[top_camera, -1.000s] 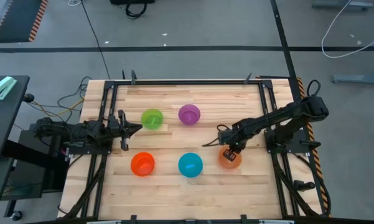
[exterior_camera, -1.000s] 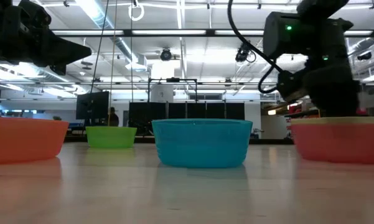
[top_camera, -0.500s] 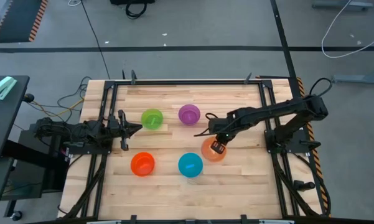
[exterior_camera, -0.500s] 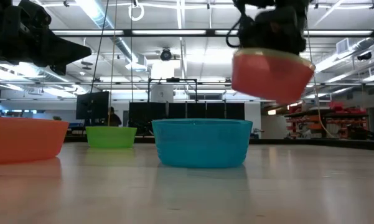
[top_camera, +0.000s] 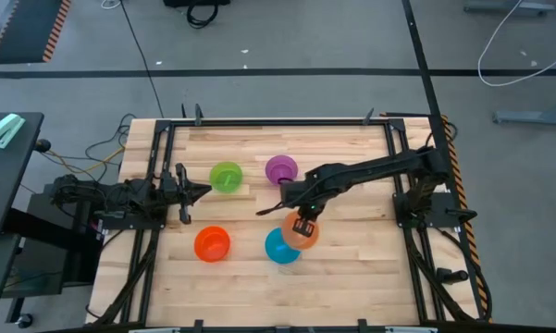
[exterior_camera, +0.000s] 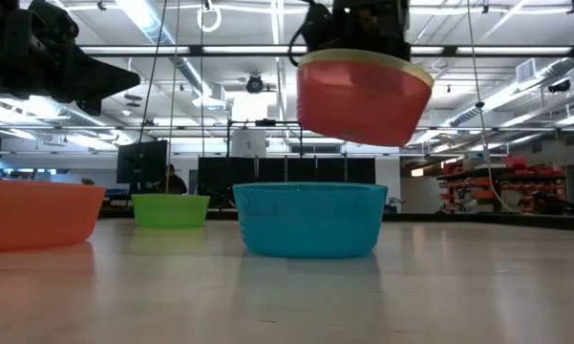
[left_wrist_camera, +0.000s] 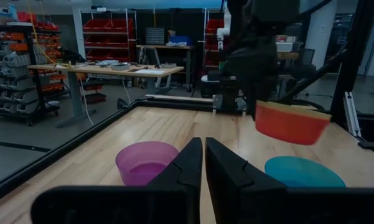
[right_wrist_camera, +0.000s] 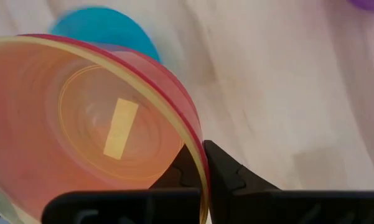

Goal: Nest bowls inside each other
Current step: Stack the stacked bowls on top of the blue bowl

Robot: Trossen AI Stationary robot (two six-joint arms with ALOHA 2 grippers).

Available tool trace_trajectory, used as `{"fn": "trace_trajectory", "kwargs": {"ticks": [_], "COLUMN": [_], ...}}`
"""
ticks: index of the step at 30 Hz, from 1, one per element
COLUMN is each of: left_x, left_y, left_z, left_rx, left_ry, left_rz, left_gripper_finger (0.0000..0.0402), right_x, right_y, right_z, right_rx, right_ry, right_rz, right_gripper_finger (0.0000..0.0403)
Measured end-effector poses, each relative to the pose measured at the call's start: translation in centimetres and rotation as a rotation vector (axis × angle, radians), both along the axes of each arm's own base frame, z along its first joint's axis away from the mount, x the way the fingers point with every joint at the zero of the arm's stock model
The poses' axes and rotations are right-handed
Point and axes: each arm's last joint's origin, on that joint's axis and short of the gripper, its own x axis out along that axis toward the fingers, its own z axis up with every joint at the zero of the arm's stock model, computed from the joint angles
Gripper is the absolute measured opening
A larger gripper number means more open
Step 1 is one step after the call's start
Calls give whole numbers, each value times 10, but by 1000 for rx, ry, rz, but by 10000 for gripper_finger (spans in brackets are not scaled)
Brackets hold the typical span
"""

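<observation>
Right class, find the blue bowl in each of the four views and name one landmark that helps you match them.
High view: blue bowl near the middle of the table, partly under the lifted pink-red bowl.
Low view: centre, resting on the table.
Left wrist view: lower right.
Right wrist view: upper left, behind the held bowl's rim.
Shared landmark: the pink-red bowl, held by the right gripper.

Bright overhead light, soft shadows
</observation>
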Motion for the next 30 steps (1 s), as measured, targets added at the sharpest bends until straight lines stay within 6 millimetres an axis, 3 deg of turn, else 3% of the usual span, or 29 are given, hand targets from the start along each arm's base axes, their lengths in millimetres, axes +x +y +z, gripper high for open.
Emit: {"fn": "trace_trajectory", "kwargs": {"ticks": [15, 26, 30], "left_x": [0, 0, 0], "left_y": [0, 0, 0], "left_z": [0, 0, 0], "left_rx": [0, 0, 0], "left_ry": [0, 0, 0], "left_rz": [0, 0, 0], "left_gripper_finger": [29, 33, 32], "right_x": [39, 49, 49], "right_y": [19, 17, 17], "right_z": [-35, -55, -54], "right_rx": [49, 53, 51], "right_ry": [74, 107, 90], "right_rz": [131, 169, 185], "right_gripper_finger": [5, 5, 5]}}
